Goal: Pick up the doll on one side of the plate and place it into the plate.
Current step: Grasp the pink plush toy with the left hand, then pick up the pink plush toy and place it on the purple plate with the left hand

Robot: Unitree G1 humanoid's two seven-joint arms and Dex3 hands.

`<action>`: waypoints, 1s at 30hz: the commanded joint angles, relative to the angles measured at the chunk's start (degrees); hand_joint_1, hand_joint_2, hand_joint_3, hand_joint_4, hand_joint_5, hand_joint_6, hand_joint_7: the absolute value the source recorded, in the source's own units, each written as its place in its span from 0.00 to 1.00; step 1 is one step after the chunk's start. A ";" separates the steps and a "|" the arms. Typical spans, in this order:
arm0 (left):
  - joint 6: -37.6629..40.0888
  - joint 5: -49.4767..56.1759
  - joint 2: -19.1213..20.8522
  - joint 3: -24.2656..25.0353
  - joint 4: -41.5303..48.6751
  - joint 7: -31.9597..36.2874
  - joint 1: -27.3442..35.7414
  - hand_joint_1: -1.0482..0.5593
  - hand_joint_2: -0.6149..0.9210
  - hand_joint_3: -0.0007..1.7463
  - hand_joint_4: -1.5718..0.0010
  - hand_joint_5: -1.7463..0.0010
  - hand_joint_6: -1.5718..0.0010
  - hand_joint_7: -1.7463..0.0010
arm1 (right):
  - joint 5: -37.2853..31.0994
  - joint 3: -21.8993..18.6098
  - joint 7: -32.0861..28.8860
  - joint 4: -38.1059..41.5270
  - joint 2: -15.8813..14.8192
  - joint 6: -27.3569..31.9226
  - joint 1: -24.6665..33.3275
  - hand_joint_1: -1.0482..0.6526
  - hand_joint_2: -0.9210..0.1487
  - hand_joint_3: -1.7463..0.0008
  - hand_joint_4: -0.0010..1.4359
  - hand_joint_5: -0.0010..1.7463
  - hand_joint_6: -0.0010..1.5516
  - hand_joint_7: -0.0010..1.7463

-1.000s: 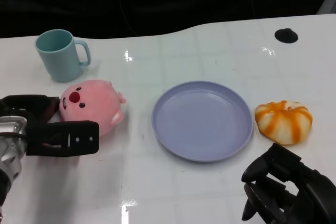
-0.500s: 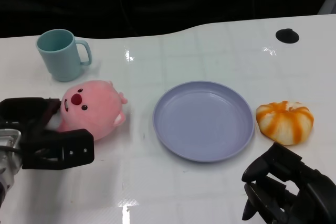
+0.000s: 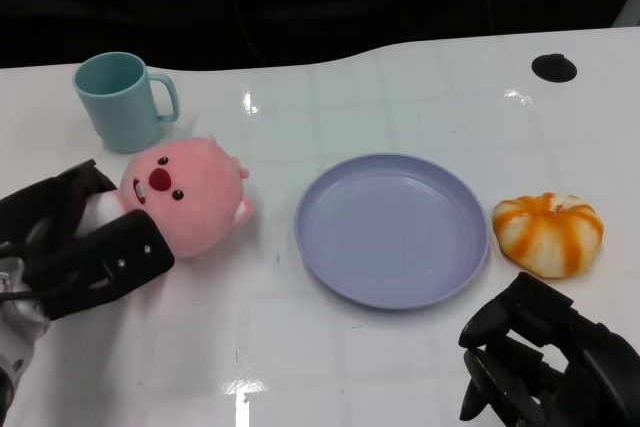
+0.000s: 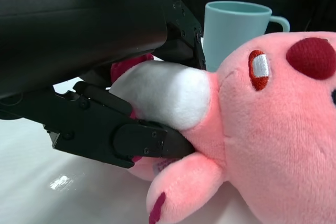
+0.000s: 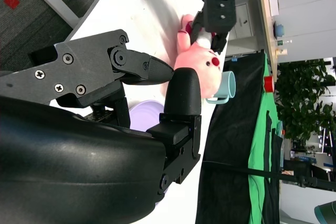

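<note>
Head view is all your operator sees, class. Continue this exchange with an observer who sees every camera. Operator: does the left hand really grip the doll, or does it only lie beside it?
Observer: It grips it. In the left wrist view the left hand has its fingers closed on a white patch of the doll, with black parts above and below the patch.
Operator: Is the right hand carrying anything I cannot make out?
Observer: No. The right wrist view shows the right hand with nothing between its fingers. A sliver of the plate shows beyond them.
</note>
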 commanded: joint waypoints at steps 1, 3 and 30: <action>0.87 -1.71 0.73 1.36 -4.02 -2.97 0.50 0.54 0.85 0.46 0.42 0.00 0.55 0.00 | 0.12 0.30 -0.62 0.96 0.41 -0.06 -0.40 0.41 0.00 0.68 0.40 0.99 0.29 0.92; 1.05 -2.10 0.98 1.73 -6.84 -4.25 0.47 0.54 0.82 0.50 0.42 0.00 0.55 0.00 | 0.33 0.57 -0.69 1.35 0.72 0.05 -0.70 0.41 0.00 0.68 0.40 0.99 0.29 0.92; 9.88 2.21 -7.77 -3.07 -31.00 -16.43 -2.74 0.54 0.74 0.57 0.41 0.00 0.53 0.00 | -0.85 1.74 -1.83 1.58 1.07 -0.59 -1.10 0.41 0.00 0.67 0.38 0.99 0.28 0.92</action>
